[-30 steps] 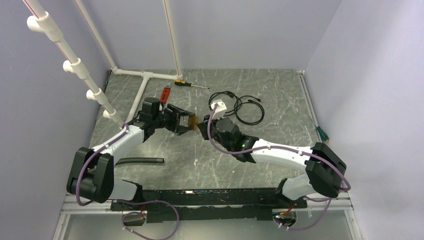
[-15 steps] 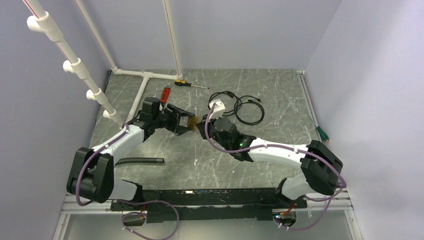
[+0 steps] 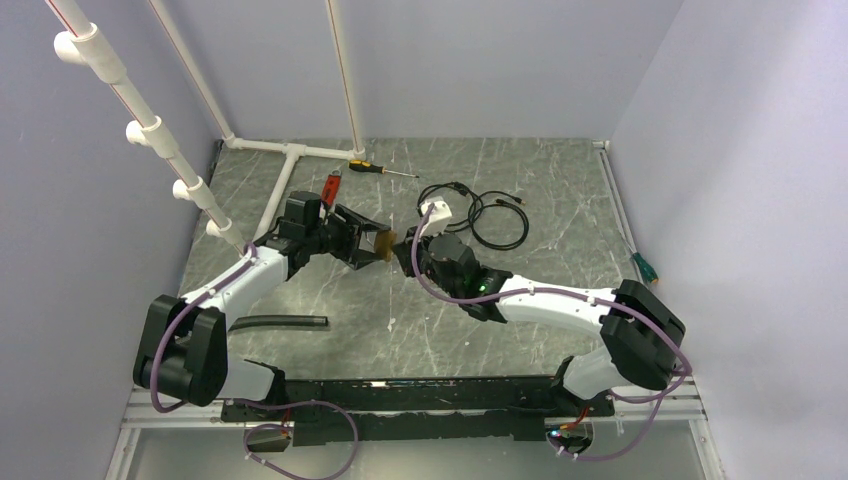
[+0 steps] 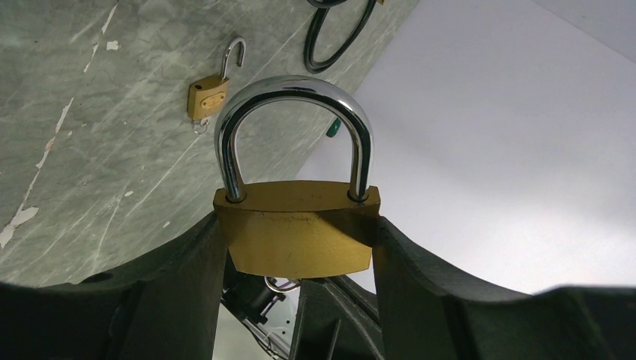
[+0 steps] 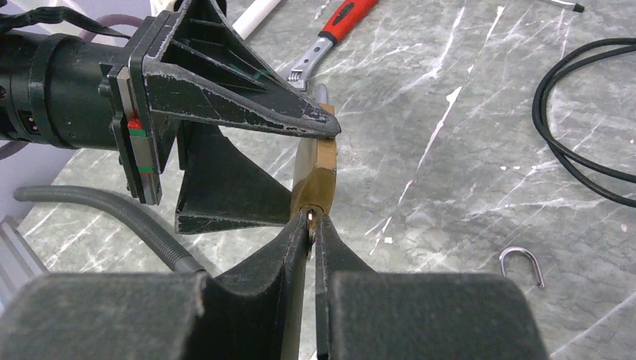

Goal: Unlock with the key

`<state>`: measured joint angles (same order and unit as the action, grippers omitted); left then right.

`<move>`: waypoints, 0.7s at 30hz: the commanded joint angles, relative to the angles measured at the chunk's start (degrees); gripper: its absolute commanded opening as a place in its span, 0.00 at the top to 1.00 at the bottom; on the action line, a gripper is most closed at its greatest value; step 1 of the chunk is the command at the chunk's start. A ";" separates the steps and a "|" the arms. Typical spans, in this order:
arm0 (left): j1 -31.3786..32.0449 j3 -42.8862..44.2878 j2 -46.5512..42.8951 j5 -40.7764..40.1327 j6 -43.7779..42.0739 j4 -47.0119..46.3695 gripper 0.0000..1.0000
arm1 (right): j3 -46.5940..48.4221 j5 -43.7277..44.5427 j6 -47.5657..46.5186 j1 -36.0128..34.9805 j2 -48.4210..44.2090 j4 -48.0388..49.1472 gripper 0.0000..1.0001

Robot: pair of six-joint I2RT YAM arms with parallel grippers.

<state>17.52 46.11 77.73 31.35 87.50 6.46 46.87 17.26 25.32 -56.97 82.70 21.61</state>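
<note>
A brass padlock with a closed silver shackle is gripped by its body sides between my left gripper's fingers, above the table. In the top view the padlock hangs between the two grippers at table centre-left. My right gripper is shut on the key, whose tip sits in the bottom of the padlock. The key's ring shows under the lock body. My right gripper meets the left gripper head-on.
A small open brass padlock lies on the table beyond; its shackle shows in the right wrist view. A black cable, screwdriver, red-handled tool, black hose and white pipes lie around.
My right arm has edged slightly left toward the padlock. My left wrist has shifted a little. Both grips are unchanged.
</note>
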 commanded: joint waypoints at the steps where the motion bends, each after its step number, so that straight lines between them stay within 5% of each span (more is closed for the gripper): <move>1: 0.68 3.64 -2.26 3.55 0.30 -6.02 1.00 | 0.51 -2.41 2.10 0.10 -0.81 3.01 0.91; 6: 0.68 2.63 -2.21 4.21 0.90 -9.72 1.00 | -0.08 -2.75 4.54 0.10 -0.20 4.78 1.00; 21: 0.59 -0.36 -4.70 1.71 -1.82 -16.70 1.00 | -4.84 -10.07 22.70 5.70 1.17 14.58 1.00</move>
<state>17.52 45.28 77.58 30.63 86.19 0.64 43.11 13.32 40.01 -53.15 82.83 29.34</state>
